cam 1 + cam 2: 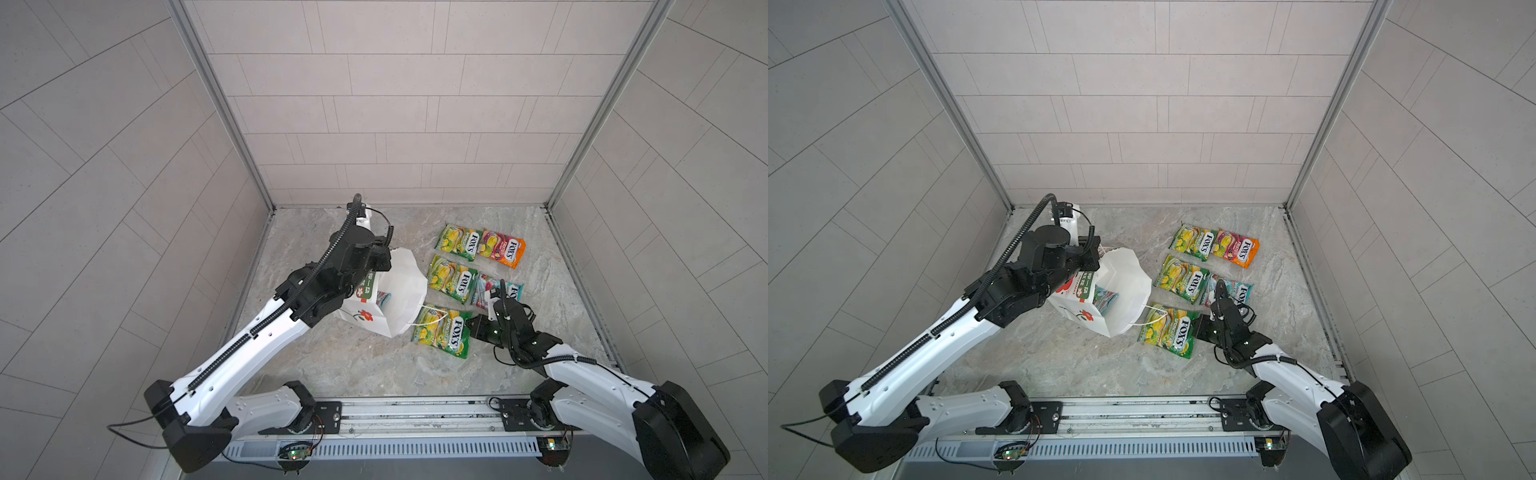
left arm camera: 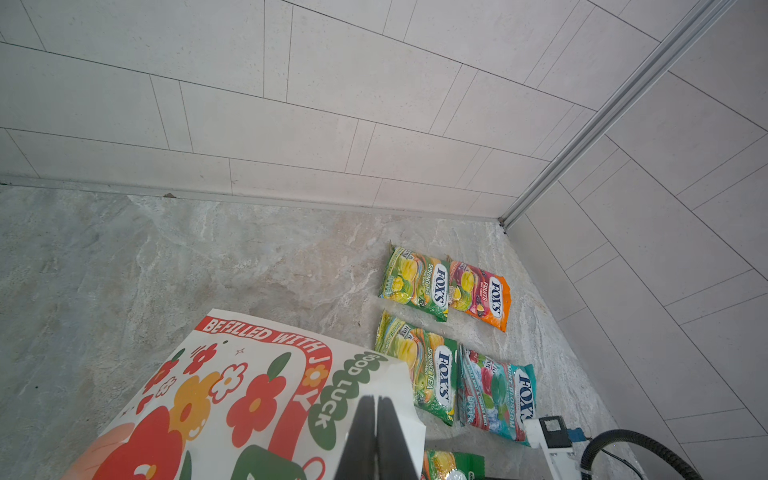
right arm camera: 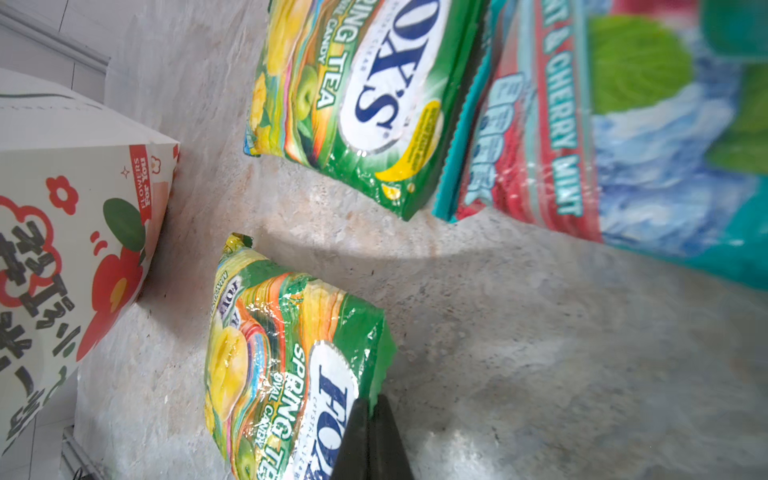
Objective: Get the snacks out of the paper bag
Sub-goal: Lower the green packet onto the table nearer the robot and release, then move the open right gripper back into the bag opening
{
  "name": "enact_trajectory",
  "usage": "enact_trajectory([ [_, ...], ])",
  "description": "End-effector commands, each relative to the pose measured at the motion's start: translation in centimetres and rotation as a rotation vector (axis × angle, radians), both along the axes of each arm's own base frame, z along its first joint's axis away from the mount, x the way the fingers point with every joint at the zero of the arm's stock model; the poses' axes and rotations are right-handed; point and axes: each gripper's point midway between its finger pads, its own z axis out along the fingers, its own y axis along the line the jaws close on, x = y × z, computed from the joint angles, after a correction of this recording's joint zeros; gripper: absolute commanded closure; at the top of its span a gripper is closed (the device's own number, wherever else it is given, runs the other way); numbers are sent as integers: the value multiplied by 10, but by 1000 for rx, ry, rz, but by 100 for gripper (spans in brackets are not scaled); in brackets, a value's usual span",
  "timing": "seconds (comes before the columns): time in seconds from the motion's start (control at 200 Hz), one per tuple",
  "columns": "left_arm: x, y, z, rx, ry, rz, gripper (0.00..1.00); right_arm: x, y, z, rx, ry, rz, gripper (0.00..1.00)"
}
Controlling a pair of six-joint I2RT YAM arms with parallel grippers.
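While a green packet [image 1: 442, 332] is clamped by the right claw [image 3: 370, 405], the bag [image 1: 405, 282], pinched by the left claw [image 2: 376, 405], is opened toward it, teal packet [image 1: 383, 298] inside.

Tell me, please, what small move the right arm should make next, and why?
Probably keep the right gripper closed and lift toward the bag: it is shut on the edge of a green-yellow packet that seems to rest on the table, outside the paper bag. A teal packet shows inside the bag, whose rim the left gripper pinches.
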Motion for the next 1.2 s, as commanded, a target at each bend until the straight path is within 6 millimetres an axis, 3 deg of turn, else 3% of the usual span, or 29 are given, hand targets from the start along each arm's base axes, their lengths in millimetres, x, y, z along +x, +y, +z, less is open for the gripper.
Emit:
enact_trajectory([
  [0.0, 2, -6, 7, -23, -22, -15, 100, 16, -9, 14, 15, -86, -93, 100],
  [0.305, -2, -20, 10, -48, -21, -90, 100, 23, -3, 12, 14, -61, -90, 100],
  [0.41, -6, -27, 12, -51, -24, -140, 100, 22, -4, 11, -3, -51, -81, 76],
  [0.515, -9, -32, 13, -57, -31, -182, 100, 20, -11, 17, -45, -59, -88, 58],
  [0.645, -12, -39, 12, -59, -29, -227, 100, 18, -21, 34, -102, -93, -96, 51],
  [0.726, -14, -44, 12, -62, -28, -257, 100, 19, -20, 54, -110, -148, -68, 50],
  [0.826, -16, -48, 11, -69, -26, -277, 100, 20, -8, 84, -73, -218, 1, 48],
  [0.976, -15, -53, 10, -79, -24, -293, 100, 18, 29, 132, 38, -308, 173, 48],
  [1.121, -15, -56, 8, -84, -16, -302, 100, 8, 68, 163, 94, -359, 338, 47],
  [1.151, -15, -56, 8, -83, -16, -303, 100, 4, 75, 161, 94, -354, 368, 47],
  [1.161, -15, -56, 8, -84, -16, -303, 100, 4, 81, 173, 104, -375, 383, 47],
  [1.196, -15, -56, 7, -84, -13, -303, 100, 1, 89, 177, 108, -383, 414, 47],
])
